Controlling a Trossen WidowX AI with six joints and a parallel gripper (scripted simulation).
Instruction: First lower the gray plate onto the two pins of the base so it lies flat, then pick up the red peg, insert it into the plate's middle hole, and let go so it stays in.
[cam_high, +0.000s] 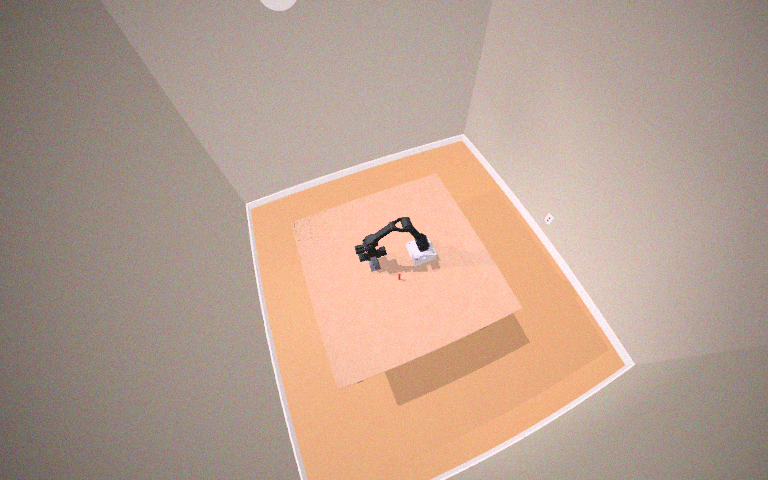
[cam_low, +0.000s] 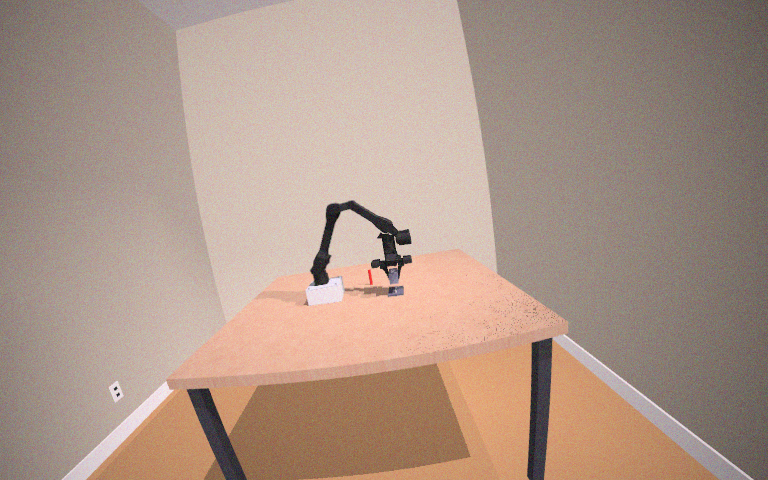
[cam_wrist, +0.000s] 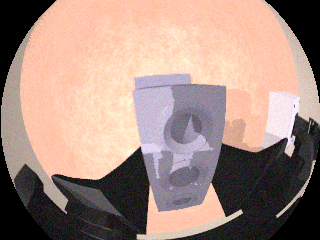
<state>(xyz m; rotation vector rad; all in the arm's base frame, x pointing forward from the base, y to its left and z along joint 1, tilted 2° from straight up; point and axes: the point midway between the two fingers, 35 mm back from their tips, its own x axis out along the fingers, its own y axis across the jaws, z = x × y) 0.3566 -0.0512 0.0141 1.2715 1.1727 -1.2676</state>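
Arching over the table, claw (cam_low: 392, 277) pointing down, gripping gray plate (cam_wrist: 179, 140) above base (cam_low: 396, 290)

A pale wooden table top (cam_low: 430, 328) on dark metal legs (cam_low: 539, 396) carries three things. The arm's white block-shaped mount (cam_low: 325, 292) sits toward the far side. Near it a small red peg (cam_low: 370, 276) stands upright on the wood. Just beyond that lies a small flat gray base (cam_low: 395, 290), apart from both
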